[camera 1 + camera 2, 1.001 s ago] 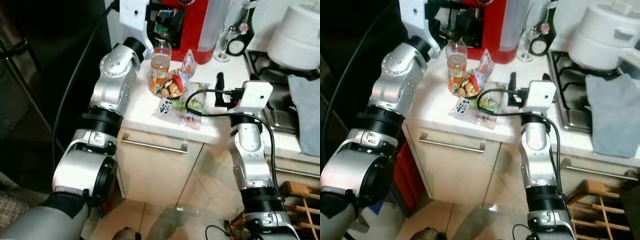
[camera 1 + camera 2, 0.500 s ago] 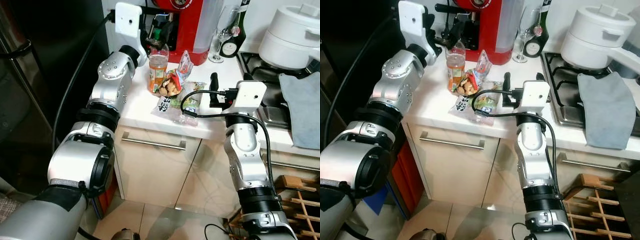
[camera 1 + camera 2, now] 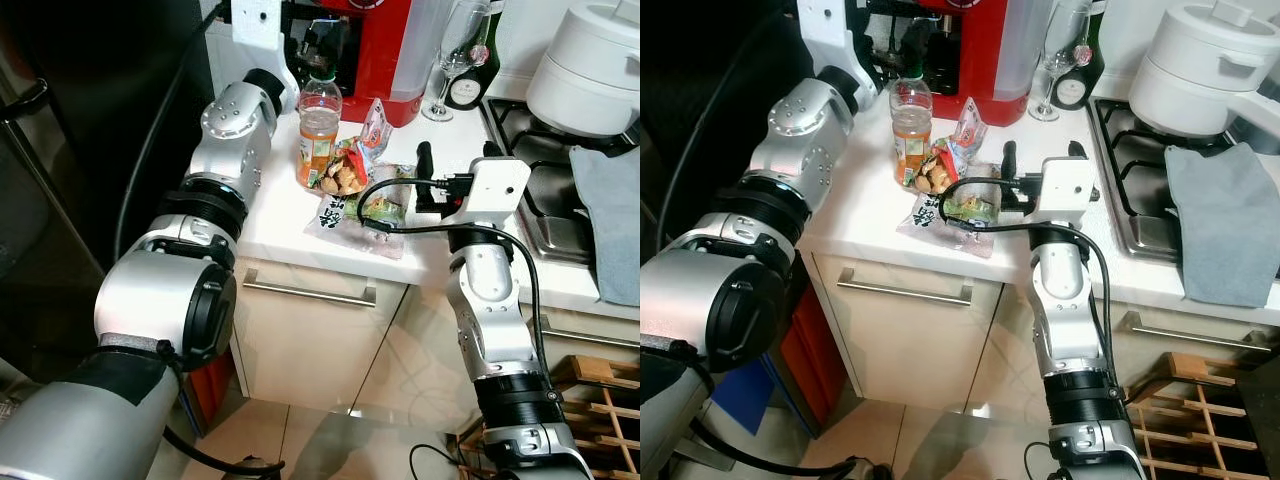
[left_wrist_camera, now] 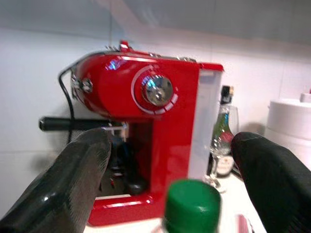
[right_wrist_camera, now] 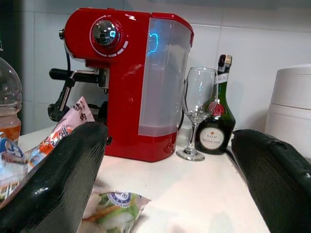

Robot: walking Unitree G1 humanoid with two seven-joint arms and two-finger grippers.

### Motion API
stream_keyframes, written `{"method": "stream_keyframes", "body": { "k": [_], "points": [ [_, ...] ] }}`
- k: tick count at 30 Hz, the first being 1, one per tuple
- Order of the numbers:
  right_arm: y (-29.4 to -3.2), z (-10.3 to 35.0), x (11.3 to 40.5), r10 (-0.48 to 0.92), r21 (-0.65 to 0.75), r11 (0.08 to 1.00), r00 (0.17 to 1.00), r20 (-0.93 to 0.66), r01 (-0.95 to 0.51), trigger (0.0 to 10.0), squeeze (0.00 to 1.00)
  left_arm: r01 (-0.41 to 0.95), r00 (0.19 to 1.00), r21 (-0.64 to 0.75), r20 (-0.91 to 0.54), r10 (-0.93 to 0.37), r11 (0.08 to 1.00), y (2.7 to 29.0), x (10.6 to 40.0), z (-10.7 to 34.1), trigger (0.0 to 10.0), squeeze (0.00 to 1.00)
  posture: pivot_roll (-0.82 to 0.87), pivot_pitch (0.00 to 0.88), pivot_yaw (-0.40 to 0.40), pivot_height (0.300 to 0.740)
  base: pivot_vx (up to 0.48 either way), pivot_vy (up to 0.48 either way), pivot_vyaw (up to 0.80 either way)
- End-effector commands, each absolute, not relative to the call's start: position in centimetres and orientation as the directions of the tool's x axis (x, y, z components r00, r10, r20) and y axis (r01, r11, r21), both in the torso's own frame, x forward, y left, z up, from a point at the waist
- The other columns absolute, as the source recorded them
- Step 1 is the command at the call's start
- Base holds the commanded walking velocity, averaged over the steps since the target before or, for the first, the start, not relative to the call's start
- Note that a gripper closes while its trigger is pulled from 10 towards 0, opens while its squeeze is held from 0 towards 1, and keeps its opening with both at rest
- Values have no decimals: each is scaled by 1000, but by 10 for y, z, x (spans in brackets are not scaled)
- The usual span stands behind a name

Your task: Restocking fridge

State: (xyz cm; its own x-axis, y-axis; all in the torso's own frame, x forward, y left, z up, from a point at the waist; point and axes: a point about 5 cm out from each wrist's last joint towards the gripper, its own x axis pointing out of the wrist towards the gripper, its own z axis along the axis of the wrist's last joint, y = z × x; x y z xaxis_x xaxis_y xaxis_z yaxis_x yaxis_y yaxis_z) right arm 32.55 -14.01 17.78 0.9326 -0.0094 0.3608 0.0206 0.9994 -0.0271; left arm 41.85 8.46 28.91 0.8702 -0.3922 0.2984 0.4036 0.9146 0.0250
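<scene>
Since a second ago, I shifted my left gripper [image 4: 170,160], fingers wide, above the bottle [image 3: 319,130]'s green cap [image 4: 192,204]; rigid, slippery, grasp mid-body; right gripper [image 5: 170,170] wide at 3 o'clock.

Our left gripper [image 4: 170,179] has moved over the bottle [image 3: 319,132], its fingers wide apart above the green cap [image 4: 192,206]. Our right gripper [image 3: 1038,170] maybe crept a little toward the snack bags [image 3: 362,190].

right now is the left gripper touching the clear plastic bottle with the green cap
Apart. In the left wrist view the left gripper has its fingers spread wide, and the clear plastic bottle's green cap sits between them with open gaps on both sides.
</scene>
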Motion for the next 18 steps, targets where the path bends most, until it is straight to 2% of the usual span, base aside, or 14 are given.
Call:
{"method": "stream_keyframes", "body": {
  "k": [1, 9, 18],
  "points": [
    [-141, 179, 323, -12, -30, 999, 932, 363, 25, 10000, 0, 414, 867, 19, 296, -400, 910, 78, 419, 300, 10000, 0, -49, 0, 0, 740, 0, 0, 0],
    [-138, 178, 322, -6, -29, 999, 935, 356, 17, 10000, 0, 387, 886, 47, 259, -385, 921, 76, 421, 295, 10000, 0, -51, 0, -1, 740, 0, 0, 0],
    [-139, 179, 325, 5, -39, 999, 937, 350, 9, 10000, 0, 391, 905, 111, 136, -404, 914, 68, 421, 277, 10000, 0, -55, 0, -6, 740, 0, 0, 0]
  ]
}}
